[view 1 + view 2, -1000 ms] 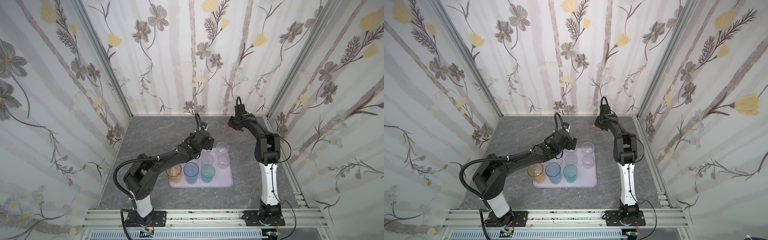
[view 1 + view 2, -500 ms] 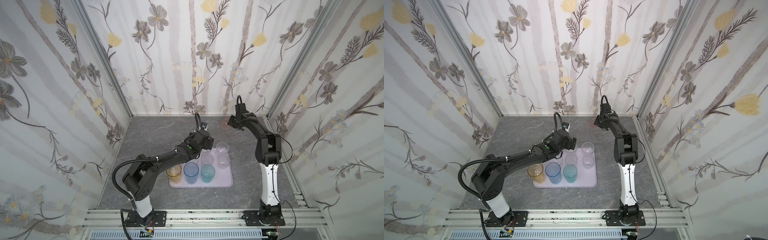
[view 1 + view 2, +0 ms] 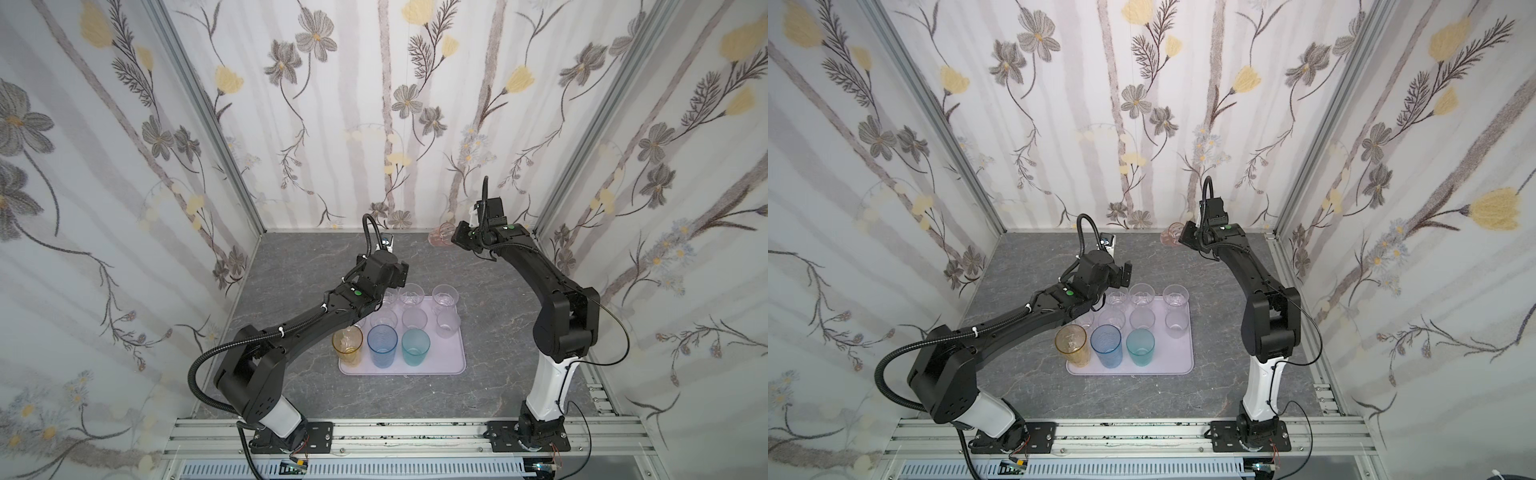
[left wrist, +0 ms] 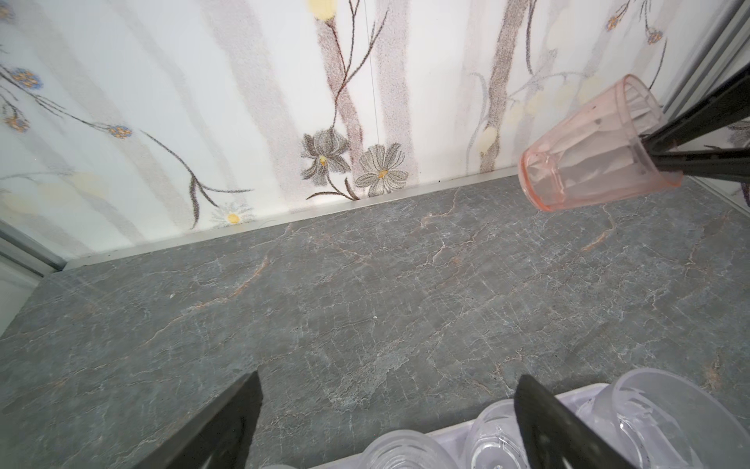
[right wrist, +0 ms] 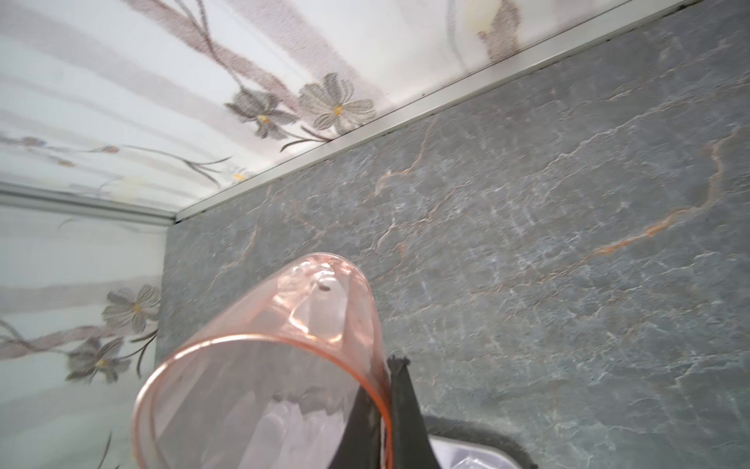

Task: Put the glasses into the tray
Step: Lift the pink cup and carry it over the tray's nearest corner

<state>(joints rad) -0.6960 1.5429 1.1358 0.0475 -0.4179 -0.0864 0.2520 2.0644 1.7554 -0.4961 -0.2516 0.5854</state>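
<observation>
Most of the glasses stand upright in the tray (image 3: 440, 362): amber (image 3: 347, 345), blue (image 3: 382, 347) and teal (image 3: 415, 348) ones along its near edge, clear ones in the rows behind. One pink glass (image 4: 588, 150) is outside it, well beyond the tray's far edge. It hangs tilted almost onto its side and looks clear of the bench (image 3: 316, 257). The right pincer (image 4: 649, 149) is closed on its rim, one finger inside the wall and one outside. The left pincer (image 4: 389, 375) is spread wide and holds nothing, hovering over the clear glasses at the tray's far left corner. The step in hand seems to be the carry of this pink glass. Next it must travel to the tray, be turned upright, and go down on the bare patch beside the teal glass. That calls for a gentle descent, since the neighbours stand close and a rim grip could let it swing.
</observation>
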